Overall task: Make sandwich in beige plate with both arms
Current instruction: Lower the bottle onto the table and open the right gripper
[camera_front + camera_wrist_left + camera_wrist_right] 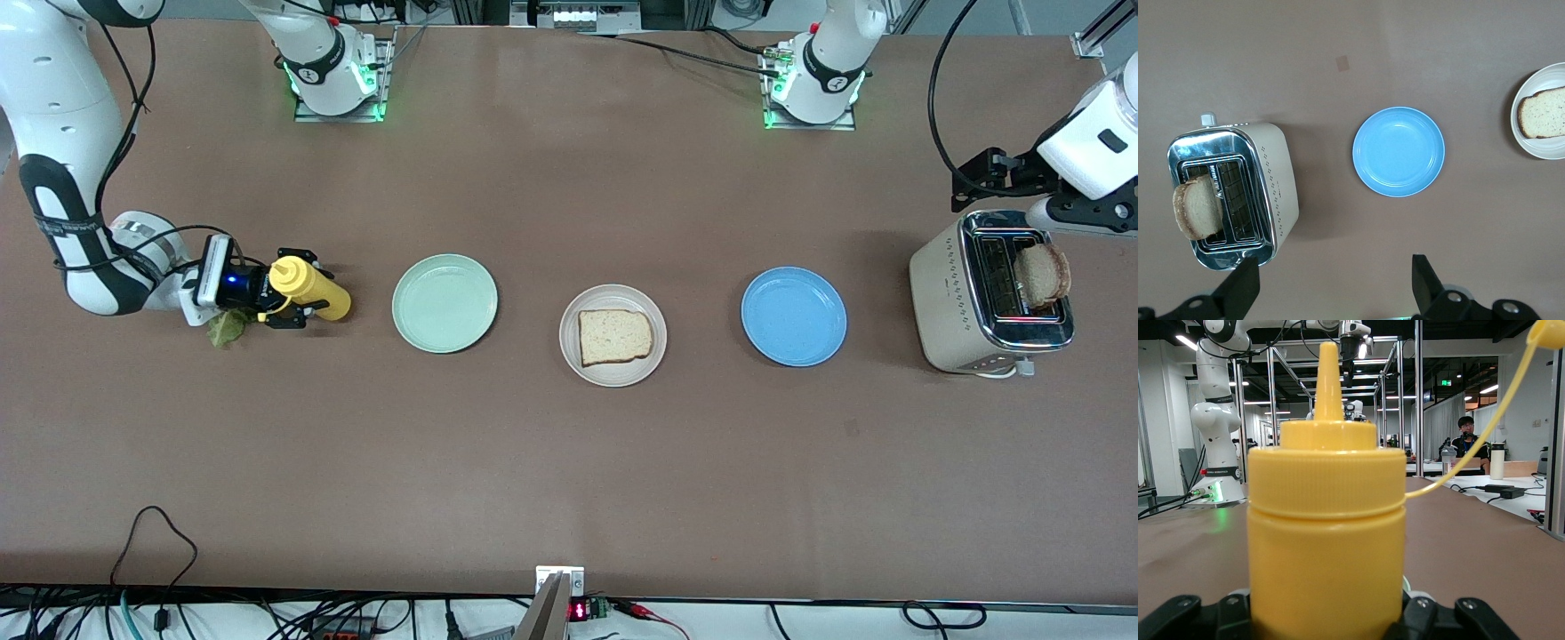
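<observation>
Right hand point(298, 300) lay low at the right arm's end of the desk point(569, 462), its forearm bent down and level with the surface, fingers half closed around a yellow squeeze bottle point(311, 289). In the right wrist view the bottle point(1327, 533) filled the picture: smooth glossy plastic, a ribbed screw collar, a tapering nozzle, and a thin tether running up to its loose cap. A crumpled green lettuce leaf point(228, 327) lay on the desk just under that wrist.

Left hand point(1331, 283) hung over the desk beside the toaster point(991, 298) at the left arm's end, pointing straight down, its two black fingers spread wide and holding nothing. The toaster was a boxy cream body with a polished chrome top and dotted sides; a brown-crusted bread slice point(1042, 276) stood out of one slot.

Three round shallow-rimmed plates sat in a row across the middle: a pale green plate point(444, 302), the beige plate point(613, 335) and a blue plate point(794, 316). On the beige plate one squarish toast slice point(613, 337) lay flat, pale and porous with a darker crust
</observation>
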### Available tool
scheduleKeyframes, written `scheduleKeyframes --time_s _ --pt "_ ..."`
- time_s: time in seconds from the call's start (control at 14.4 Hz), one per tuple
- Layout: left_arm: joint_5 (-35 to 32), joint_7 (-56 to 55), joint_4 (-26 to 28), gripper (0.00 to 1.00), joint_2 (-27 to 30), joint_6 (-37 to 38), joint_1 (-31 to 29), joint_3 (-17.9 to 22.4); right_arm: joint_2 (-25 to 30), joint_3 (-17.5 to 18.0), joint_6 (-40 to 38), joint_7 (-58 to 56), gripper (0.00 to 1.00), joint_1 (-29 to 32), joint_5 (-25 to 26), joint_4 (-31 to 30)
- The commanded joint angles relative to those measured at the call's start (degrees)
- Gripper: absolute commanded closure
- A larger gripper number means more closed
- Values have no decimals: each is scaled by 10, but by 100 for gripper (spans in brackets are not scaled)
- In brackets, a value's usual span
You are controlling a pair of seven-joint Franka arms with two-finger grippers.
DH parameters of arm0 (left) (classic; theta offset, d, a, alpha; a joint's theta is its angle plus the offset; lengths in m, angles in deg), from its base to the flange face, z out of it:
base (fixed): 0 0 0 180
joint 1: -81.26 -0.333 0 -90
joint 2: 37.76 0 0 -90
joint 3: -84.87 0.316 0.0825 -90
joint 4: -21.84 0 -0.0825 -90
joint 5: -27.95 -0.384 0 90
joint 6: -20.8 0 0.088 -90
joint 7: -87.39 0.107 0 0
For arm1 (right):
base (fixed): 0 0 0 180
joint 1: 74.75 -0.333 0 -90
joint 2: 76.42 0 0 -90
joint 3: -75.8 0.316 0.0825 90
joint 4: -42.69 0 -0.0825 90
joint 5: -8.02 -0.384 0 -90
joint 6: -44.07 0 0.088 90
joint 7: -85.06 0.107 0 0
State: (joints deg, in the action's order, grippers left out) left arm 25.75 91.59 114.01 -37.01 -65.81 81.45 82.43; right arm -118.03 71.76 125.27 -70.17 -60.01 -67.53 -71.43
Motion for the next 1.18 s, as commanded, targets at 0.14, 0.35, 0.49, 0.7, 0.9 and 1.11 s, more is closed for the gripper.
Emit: scheduleKeyframes --time_s 0.14,0.35,0.49,0.7,0.9,1.11 --pt "8 8 2 0 4 2 -5 -1 -19 7 -7 -20 59 15 -9 0" --pt "8 7 2 0 4 2 -5 -1 -23 6 5 -23 57 15 -8 -5" --pt "8 7 2 0 4 2 -5 -1 -29 6 9 -23 51 16 -8 -5" --pt "8 8 2 0 4 3 -5 -1 -31 6 9 -23 30 17 -8 -5" --pt "8 8 2 0 4 3 -5 -1 -31 6 9 -23 11 18 -8 -4" --pt "8 8 2 0 4 3 -5 -1 -30 5 9 -22 0 19 -5 -2"
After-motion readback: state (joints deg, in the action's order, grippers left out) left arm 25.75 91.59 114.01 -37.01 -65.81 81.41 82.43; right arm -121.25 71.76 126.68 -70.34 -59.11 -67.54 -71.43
